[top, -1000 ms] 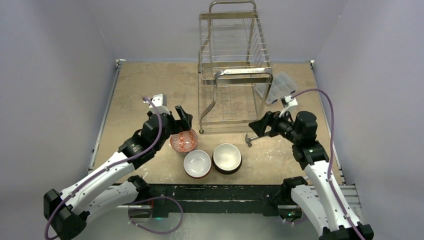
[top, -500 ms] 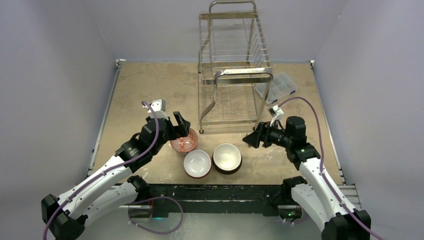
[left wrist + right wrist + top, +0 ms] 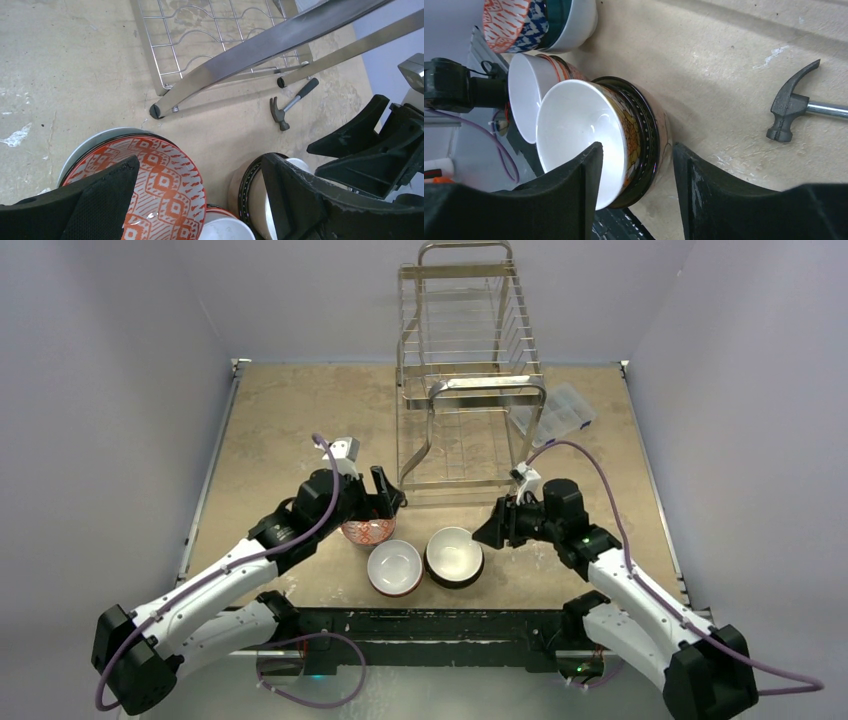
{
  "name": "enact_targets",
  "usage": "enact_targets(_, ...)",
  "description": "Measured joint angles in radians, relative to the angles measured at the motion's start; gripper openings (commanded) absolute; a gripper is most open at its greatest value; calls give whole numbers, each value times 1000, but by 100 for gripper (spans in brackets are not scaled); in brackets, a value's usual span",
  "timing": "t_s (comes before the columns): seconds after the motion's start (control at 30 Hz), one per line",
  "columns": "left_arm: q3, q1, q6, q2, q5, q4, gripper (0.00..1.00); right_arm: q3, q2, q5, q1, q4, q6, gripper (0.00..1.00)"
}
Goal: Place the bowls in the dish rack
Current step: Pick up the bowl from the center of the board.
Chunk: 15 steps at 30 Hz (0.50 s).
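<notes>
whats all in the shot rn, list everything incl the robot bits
dish rack: one, chrome wire, far middle of the table
red-patterned bowl: one, red and white, topping a stack of other bowls, left of the group
white-inside bowl: one, near edge, middle
dark bowl stack: white-lined bowl nested in dark and brown ones, right of the group; count unclear
plastic box: one, clear, right of the rack
hammer: one, black head, metal shaft, near the rack's foot
table: one, tan
left fingers: two, black, open above the red-patterned bowl
right fingers: two, black, straddling the dark stack's rim; grip unclear
</notes>
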<state>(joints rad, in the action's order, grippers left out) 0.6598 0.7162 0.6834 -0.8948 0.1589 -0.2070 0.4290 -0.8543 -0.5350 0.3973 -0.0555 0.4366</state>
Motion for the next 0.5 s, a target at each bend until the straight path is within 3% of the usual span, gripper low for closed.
enact_targets(0.2, 0, 0, -15, -11, -32, 12, 91, 0, -63, 80, 89, 9, 13, 47)
enact_targets(0.5, 0, 0, -27, -10, -42, 26, 91, 6, -102, 204, 184, 9, 13, 22)
